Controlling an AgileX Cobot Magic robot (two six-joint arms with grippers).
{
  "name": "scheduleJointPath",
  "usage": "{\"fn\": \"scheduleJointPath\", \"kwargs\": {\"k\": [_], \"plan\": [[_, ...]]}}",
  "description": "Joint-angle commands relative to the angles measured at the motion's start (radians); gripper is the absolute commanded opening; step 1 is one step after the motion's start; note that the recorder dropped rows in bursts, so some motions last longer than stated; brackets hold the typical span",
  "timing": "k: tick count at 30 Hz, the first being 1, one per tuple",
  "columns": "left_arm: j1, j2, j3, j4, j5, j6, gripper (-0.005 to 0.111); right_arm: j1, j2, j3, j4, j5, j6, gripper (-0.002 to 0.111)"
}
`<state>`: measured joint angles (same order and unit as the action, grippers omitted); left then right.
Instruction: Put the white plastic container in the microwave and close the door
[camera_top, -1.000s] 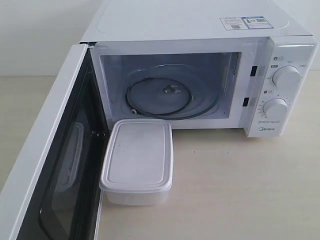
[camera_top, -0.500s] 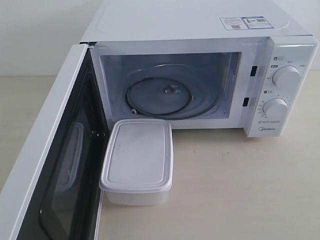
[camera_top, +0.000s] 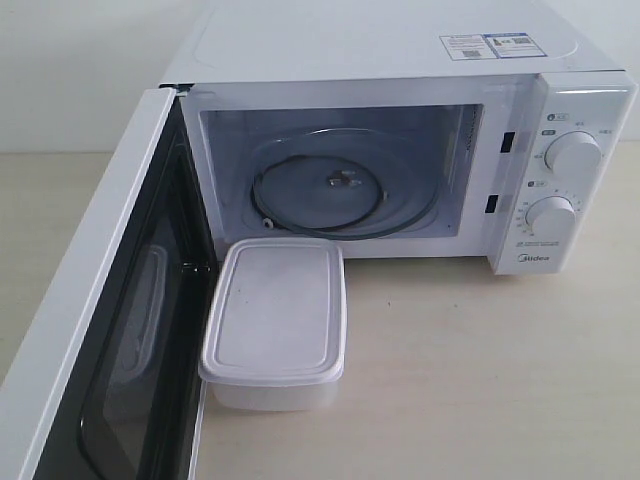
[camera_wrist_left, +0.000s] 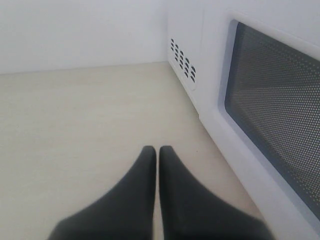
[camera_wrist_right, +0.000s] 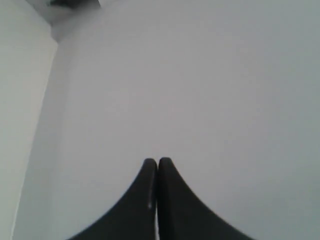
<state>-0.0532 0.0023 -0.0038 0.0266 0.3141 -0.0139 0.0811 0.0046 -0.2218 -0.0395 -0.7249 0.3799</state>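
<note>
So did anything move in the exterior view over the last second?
Nothing visibly changed. The white plastic container sits lidded on the table in front of the microwave, the door stands open, the turntable is bare, and no arm shows in the exterior view. Wrist views have no earlier pictures; now the left gripper and right gripper are both shut, holding nothing.

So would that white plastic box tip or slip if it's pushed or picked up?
Probably not tippy: the white plastic container is low and wide, flat on the table. Its smooth top and rounded corners may slip in a grip. Likely light; contents unseen.
</note>
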Motion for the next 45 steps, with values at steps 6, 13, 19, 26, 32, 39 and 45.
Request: {"fn": "scheduleJointPath", "kwargs": {"k": [6,13,19,26,32,39,45], "plan": [[0.002,-0.002,0.004,0.001,0.0,0.004,0.004,-0.003,0.4,-0.398,0.007,1.095,0.014,0.0],[0.002,-0.002,0.004,0.001,0.0,0.004,0.004,-0.003,0.686,-0.408,0.014,1.26,0.004,0.0],[0.002,-0.002,0.004,0.001,0.0,0.004,0.004,-0.002,0.877,-0.406,0.29,1.291,-0.178,0.0],[0.002,-0.002,0.004,0.001,0.0,0.004,0.004,-0.002,1.113,-0.406,0.755,1.347,-0.755,0.0],[0.002,-0.002,0.004,0.001,0.0,0.004,0.004,-0.002,1.308,-0.406,1.167,1.419,-1.207,0.0],[0.002,-0.002,0.004,0.001,0.0,0.004,0.004,-0.002,1.512,-0.408,1.539,1.551,-1.622,0.0],[0.002,-0.002,0.004,0.001,0.0,0.004,0.004,-0.002,1.703,-0.462,1.67,1.702,-1.749,0.0]]}}
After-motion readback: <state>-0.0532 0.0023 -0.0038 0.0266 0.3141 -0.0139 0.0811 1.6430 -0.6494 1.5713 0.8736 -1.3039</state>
